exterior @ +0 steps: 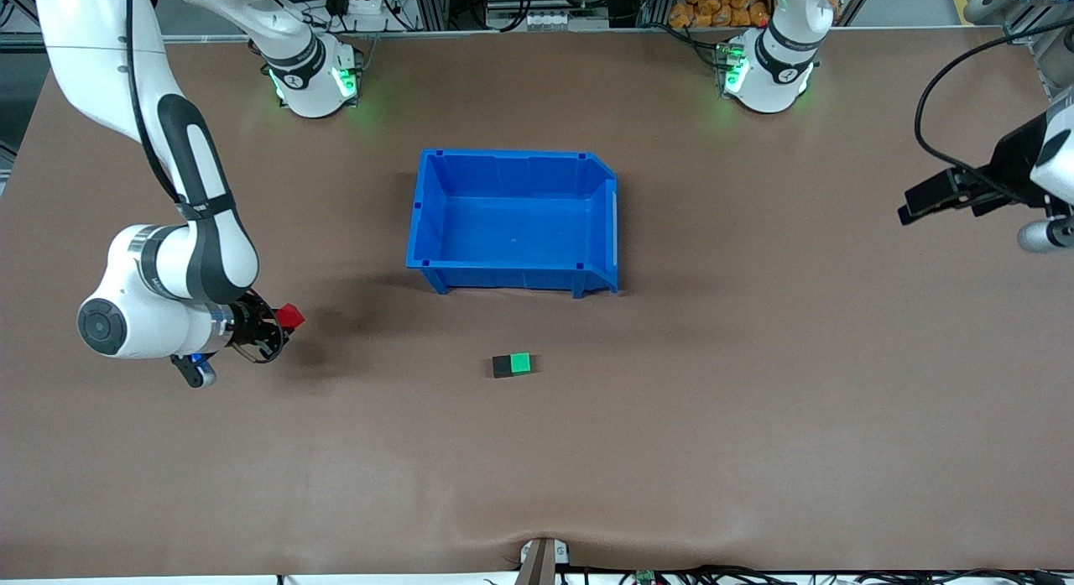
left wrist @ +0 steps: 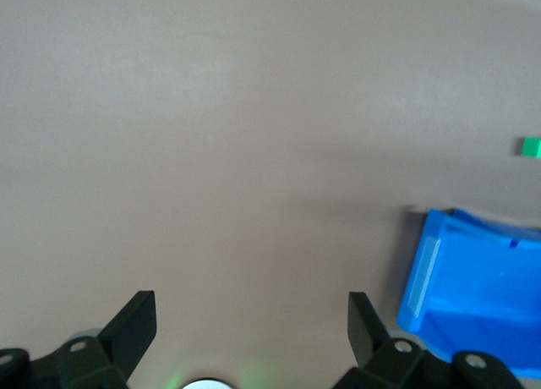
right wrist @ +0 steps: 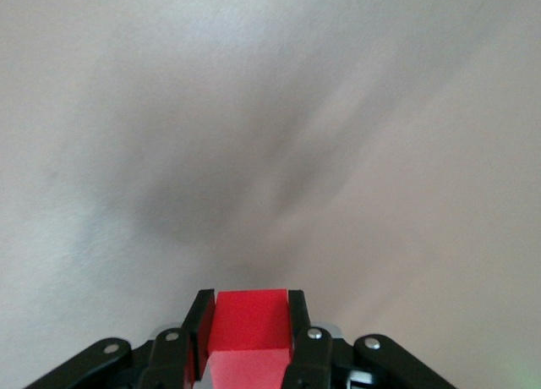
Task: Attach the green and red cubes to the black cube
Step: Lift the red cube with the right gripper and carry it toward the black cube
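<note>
1. Right gripper [exterior: 285,323] is up in the air over bare table toward the right arm's end, clamped on the red cube [exterior: 291,316]. In the right wrist view the red cube [right wrist: 250,330] sits squarely between the two fingers [right wrist: 199,325], pressed on both sides.
2. Green cube [exterior: 521,363] and black cube [exterior: 502,366] lie on the brown table [exterior: 755,417], touching side by side. The green one is on the side toward the left arm's end.
3. That pair sits nearer the front camera than the blue bin [exterior: 604,232], apart from it, about mid-table.
4. Left gripper [exterior: 923,201] hangs in the air over the table at the left arm's end, on the move. Fingers [left wrist: 135,321] spread wide, nothing between them.
5. Left wrist view catches a corner of the blue bin [left wrist: 439,271] and a sliver of the green cube [left wrist: 531,147] at the frame edge.
</note>
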